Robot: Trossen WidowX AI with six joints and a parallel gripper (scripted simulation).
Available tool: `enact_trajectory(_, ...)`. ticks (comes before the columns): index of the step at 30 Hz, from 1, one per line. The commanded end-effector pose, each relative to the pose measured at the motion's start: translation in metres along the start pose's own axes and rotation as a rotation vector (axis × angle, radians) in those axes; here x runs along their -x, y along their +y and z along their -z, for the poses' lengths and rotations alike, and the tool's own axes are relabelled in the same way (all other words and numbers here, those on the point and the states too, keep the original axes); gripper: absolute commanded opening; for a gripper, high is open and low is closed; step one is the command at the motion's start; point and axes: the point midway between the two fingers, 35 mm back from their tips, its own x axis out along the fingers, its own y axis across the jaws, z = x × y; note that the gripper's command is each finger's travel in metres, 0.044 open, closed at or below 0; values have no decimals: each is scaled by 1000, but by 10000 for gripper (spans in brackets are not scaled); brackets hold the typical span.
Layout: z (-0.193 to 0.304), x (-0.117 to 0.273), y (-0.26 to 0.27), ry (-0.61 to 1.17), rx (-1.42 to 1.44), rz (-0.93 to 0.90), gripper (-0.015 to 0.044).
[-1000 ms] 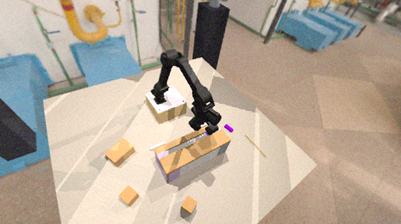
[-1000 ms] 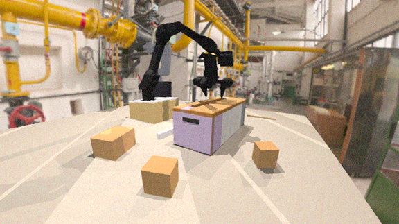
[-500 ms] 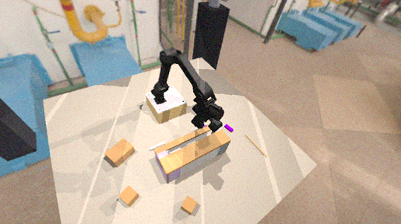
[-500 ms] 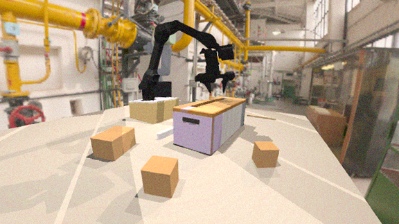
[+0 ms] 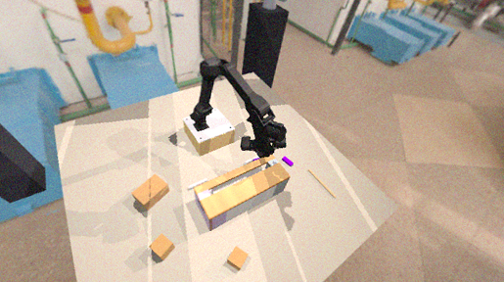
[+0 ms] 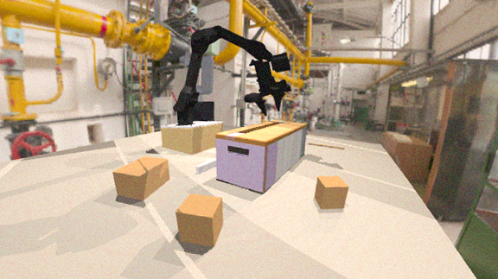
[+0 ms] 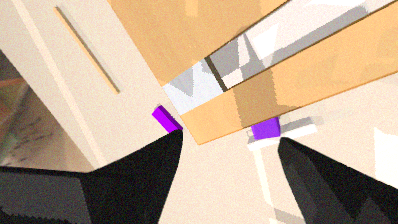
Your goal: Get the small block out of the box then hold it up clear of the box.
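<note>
A small purple block [image 5: 255, 159] [image 7: 266, 128] rests outside the box, against its long side beside a low white strip [image 7: 300, 133]. The long box [image 6: 243, 165] [image 7: 320, 72] has an orange slotted top and stands upright. My gripper [image 6: 271, 111] [image 7: 229, 139] is open and empty, pointing down above the box's far end. In the wrist view the block shows between the fingertips, near the right one, at a lower level. The shelf's interior is mostly hidden under the top.
A flat magenta bar [image 5: 287, 161] [image 7: 165, 119] lies beyond the box's far end, with a thin wooden stick [image 5: 321, 183] [image 7: 87, 50] farther out. Orange blocks stand around the near side [image 5: 151, 191] [image 6: 199, 220] [image 6: 331, 193]. Another white strip [image 5: 197, 184] [image 6: 205, 166] lies by the box.
</note>
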Motion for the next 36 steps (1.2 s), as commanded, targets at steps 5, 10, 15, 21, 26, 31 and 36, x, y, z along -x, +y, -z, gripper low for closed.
enact_trajectory(5, 15, 0, -2, -78, 1074, 86, 285)
enact_trajectory(10, 22, -1, -4, -88, 1510, 149, 285)
enact_trajectory(15, 26, -1, -5, -84, 1836, 205, 285)
enact_trajectory(21, 32, -1, -6, -63, 2225, 282, 285)
enact_trajectory(26, 36, 0, -8, -27, 2545, 350, 285)
enact_trajectory(31, 40, 0, -9, 28, 2864, 430, 285)
enact_trajectory(36, 43, 1, -10, 106, 3174, 509, 285)
